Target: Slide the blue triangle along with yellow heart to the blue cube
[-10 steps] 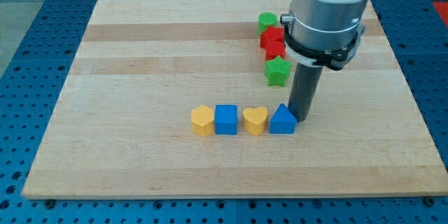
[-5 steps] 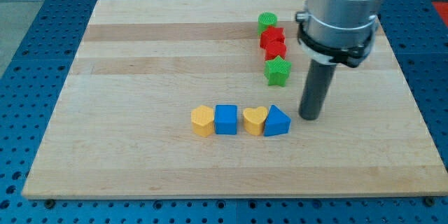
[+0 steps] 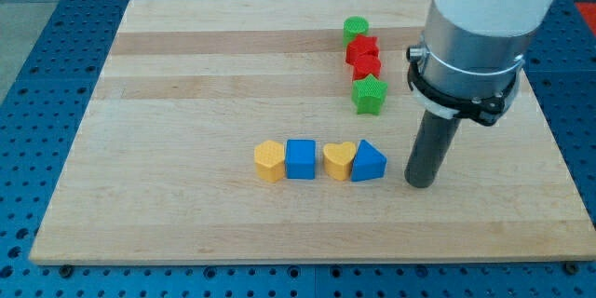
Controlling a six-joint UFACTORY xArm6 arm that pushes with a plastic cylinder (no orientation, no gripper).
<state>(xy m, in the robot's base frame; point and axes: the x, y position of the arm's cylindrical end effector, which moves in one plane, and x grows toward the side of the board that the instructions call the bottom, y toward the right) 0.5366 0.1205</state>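
Gripperless, my tip (image 3: 421, 183) is set apart at the view's right of the blue triangular block (image 3: 369, 162), which touches the yellow heart-shaped block (image 3: 338, 160); the blue cube (image 3: 301, 159) lies leftward.

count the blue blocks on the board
2: the blue cube between the two yellow blocks in the bottom row, and the blue triangle at that row's right end, left of my tip. None seem hidden.

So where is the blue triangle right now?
The blue triangle sits low centre-right on the board, touching the yellow heart on its left; my tip is apart, to its right.
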